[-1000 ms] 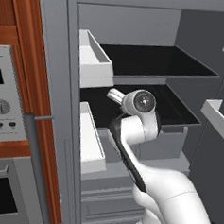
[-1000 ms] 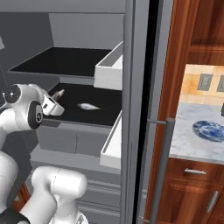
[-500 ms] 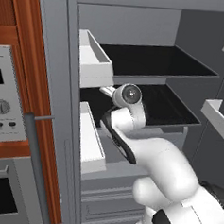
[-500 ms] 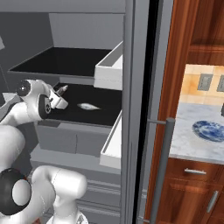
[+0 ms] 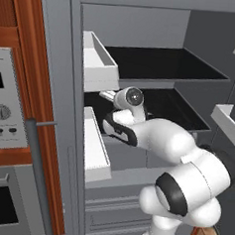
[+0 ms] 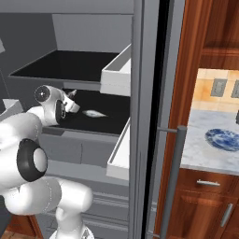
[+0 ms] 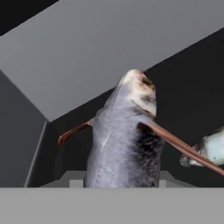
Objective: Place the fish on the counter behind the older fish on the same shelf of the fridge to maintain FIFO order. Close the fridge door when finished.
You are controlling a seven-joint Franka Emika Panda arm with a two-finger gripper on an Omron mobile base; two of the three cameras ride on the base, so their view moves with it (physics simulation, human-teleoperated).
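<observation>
- I have the gripper [image 6: 71,94] inside the fridge [image 6: 140,56], left of centre in the right base view, at the middle shelf [image 6: 109,114]; its jaws are pressed onto the fish [image 7: 124,135], pinching it.
- In the hand view the fish fills the centre, head up, grey body with reddish fins sticking out to either side; I judge the grip to sit low on the body, though the contact itself is hidden at the bottom edge.
- The older fish [image 6: 94,113] lies pale on the black shelf, just right of the gripper in the right base view; in the hand view its tip shows at the right edge, near the held fish's fin.
- The counter [image 6: 210,154] sits at the right of that view; the fish is already off it.
- Risk one: I release here and the fish lands beside or ahead of the older fish, not behind it; that breaks the FIFO order.
- Risk two: pushing deeper, the long fin or the wrist could sweep the older fish and shove it backward or off the lip.
- Risk three: the upper shelf hangs close above the hand; lifting to clear the older fish could knock against it.
- Risk four: the door bin [image 5: 96,63] is near the arm's elbow side in the left base view; a careless exit may clip it; the door is not yet shut.
</observation>
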